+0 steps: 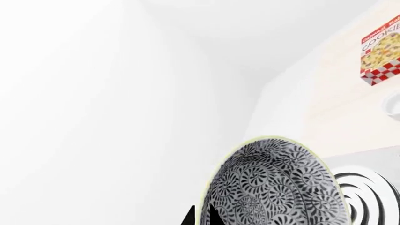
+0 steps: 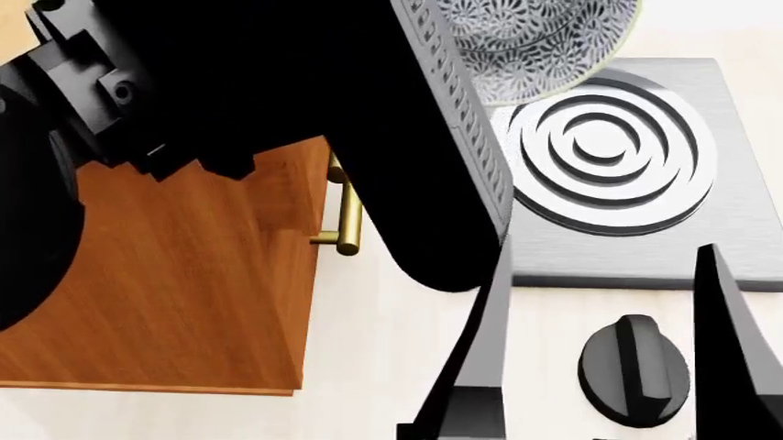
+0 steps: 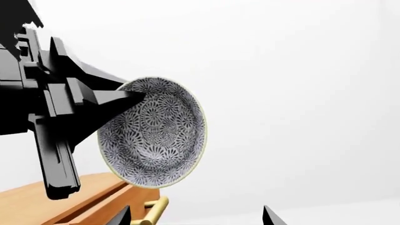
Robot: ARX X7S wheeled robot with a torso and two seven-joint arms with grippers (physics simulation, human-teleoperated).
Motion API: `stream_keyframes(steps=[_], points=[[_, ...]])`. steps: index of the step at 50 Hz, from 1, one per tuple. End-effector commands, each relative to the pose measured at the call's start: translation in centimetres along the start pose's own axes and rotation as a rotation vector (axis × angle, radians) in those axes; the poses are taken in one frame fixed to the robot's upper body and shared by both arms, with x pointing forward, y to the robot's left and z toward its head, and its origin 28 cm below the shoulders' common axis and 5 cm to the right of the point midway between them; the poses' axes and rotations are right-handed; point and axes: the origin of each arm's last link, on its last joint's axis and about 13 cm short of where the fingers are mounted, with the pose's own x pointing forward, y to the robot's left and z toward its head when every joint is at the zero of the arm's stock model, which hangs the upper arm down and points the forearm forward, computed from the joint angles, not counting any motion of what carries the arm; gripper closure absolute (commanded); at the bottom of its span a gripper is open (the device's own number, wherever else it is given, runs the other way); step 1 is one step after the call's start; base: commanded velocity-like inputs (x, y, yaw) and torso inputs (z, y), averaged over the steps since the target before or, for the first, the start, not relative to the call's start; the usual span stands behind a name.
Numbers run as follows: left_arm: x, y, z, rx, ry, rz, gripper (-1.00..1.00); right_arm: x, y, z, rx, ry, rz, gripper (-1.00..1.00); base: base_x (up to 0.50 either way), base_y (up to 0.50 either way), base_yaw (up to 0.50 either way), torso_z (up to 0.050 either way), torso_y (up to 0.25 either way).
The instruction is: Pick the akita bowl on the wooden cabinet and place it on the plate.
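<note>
The akita bowl (image 1: 275,187) (image 2: 538,37) (image 3: 156,136) is lifted in the air and tipped on its side, so its dark leafy-patterned inside shows. My left gripper (image 1: 201,213) (image 3: 134,96) is shut on its rim, one finger inside and one outside. In the head view the bowl hangs past the wooden cabinet (image 2: 183,275) (image 3: 62,197), over the far edge of a stove burner. My right gripper (image 2: 602,252) (image 3: 195,216) stands open and holds nothing, high up beside the cabinet's front. The plate is out of view.
A grey stove top with a ringed burner (image 2: 606,151) and a black knob (image 2: 630,367) lies right of the cabinet. A brass handle (image 2: 348,220) (image 3: 153,211) sticks out from the cabinet. A cookie box (image 1: 382,51) and a white vessel (image 1: 394,103) sit on a pale counter.
</note>
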Motion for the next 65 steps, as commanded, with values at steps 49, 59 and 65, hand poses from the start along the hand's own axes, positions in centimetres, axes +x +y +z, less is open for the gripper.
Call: stream_keyframes(steps=[49,59,65], points=[[-1.4,-0.1,-3.1,-0.095,0.001,-0.027,1.0,1.7,0.7,-0.3,0.018,0.058,0.053,-1.0,0.0,0.0,0.0,0.0,0.0],[-2.3,0.0,-3.1,-0.098,-0.014,-0.018,1.0,2.5,0.6,-0.7,0.027,0.092,0.053,-1.0,0.0,0.0,0.0,0.0,0.001],[-2.4,0.0,-3.3,-0.094,-0.007,-0.008,1.0,3.0,0.5,-0.6,0.023,0.095,0.054,-1.0,0.0,0.0,0.0,0.0,0.0]])
